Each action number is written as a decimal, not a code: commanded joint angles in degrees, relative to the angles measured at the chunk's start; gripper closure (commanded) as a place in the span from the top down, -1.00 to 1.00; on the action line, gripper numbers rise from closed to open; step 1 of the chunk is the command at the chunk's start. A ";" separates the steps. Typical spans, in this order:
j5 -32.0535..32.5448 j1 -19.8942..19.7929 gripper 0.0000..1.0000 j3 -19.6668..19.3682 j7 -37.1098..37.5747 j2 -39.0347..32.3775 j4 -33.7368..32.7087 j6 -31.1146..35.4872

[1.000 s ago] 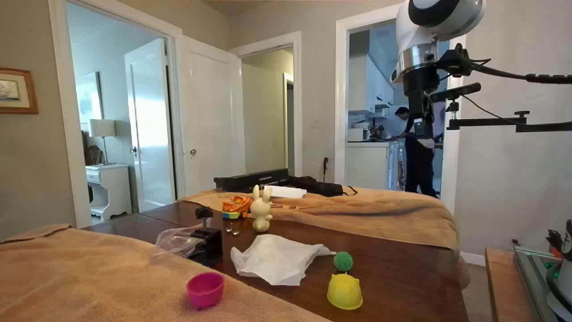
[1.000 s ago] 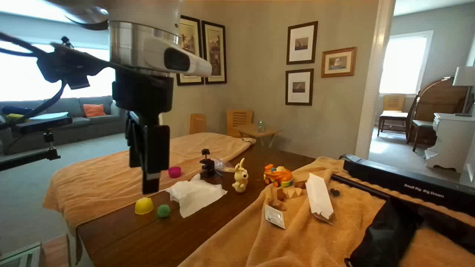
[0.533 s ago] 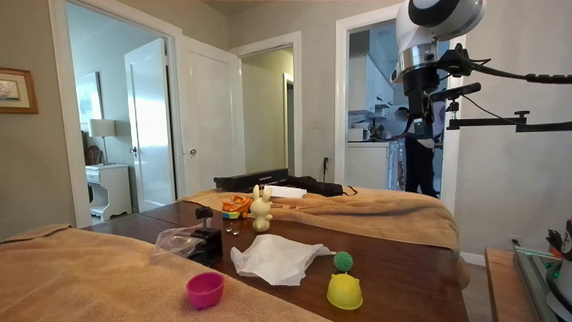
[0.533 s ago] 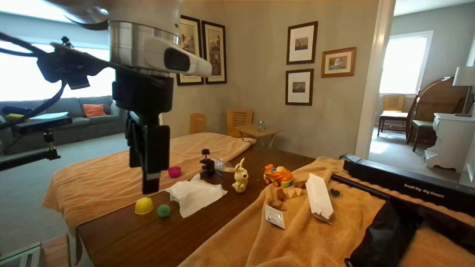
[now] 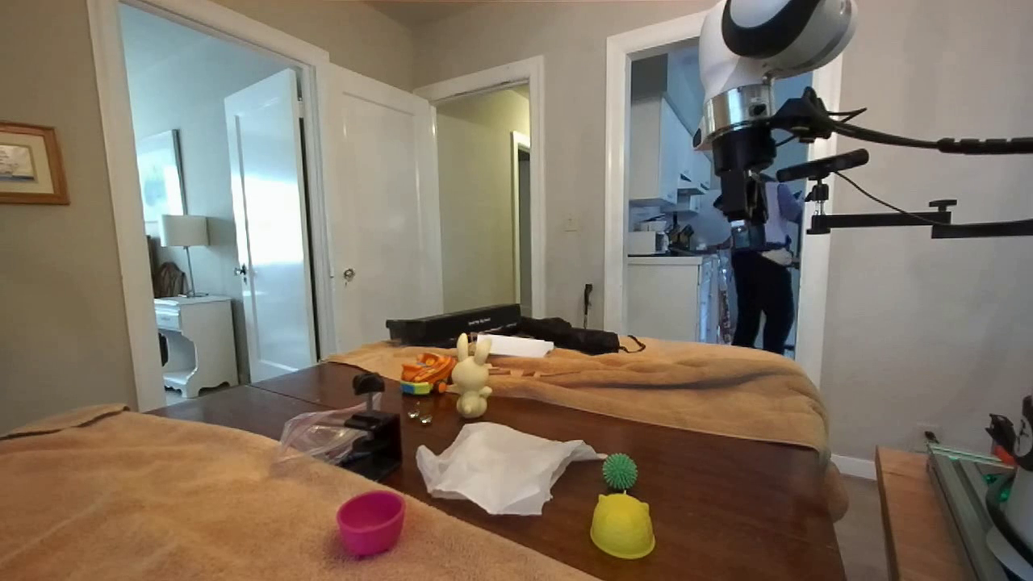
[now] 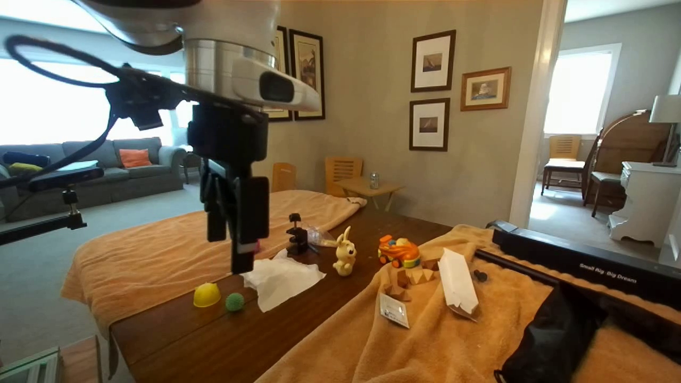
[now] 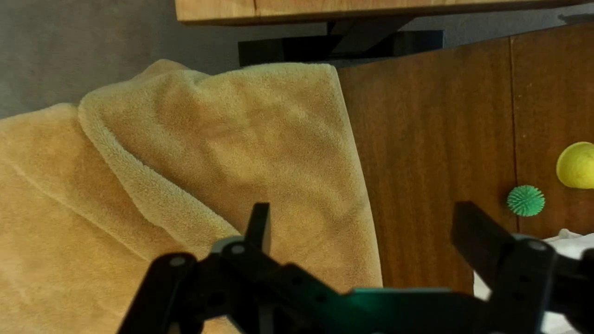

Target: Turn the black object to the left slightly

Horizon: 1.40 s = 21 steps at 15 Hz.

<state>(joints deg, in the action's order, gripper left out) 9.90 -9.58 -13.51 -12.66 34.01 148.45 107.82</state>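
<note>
the arm (image 5: 744, 60) reaches in from the top edge in both exterior views, its silver-ringed wrist (image 6: 221, 69) above the end effector (image 7: 362, 220), which points downward, fingers (image 7: 482, 243) spread wide.

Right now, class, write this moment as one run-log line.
tool: open, holding nothing | black object: standing on table, beside plastic bag | tool contact: none

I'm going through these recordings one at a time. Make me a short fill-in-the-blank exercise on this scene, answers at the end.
1. The gripper, holding nothing, is not shut but ____.
2. The cup near the black object is coloured ____.
3. The spiky ball near the dome-shaped yellow item is coloured ____.
4. The crumpled sheet on the table is coloured ____.

Missing words: open; pink; green; white.
</note>
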 commanded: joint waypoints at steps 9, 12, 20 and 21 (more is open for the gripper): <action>-8.45 9.28 1.00 4.38 -10.45 -20.80 -11.70 0.71; -8.44 9.21 1.00 4.57 -10.85 -22.25 -12.85 0.78; -4.76 12.95 1.00 10.47 -23.25 -29.23 -16.28 7.39; -3.76 13.38 1.00 11.63 -23.10 -30.69 -16.85 10.08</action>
<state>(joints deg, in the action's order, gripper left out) 2.82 2.57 -4.93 -35.14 8.48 134.82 112.70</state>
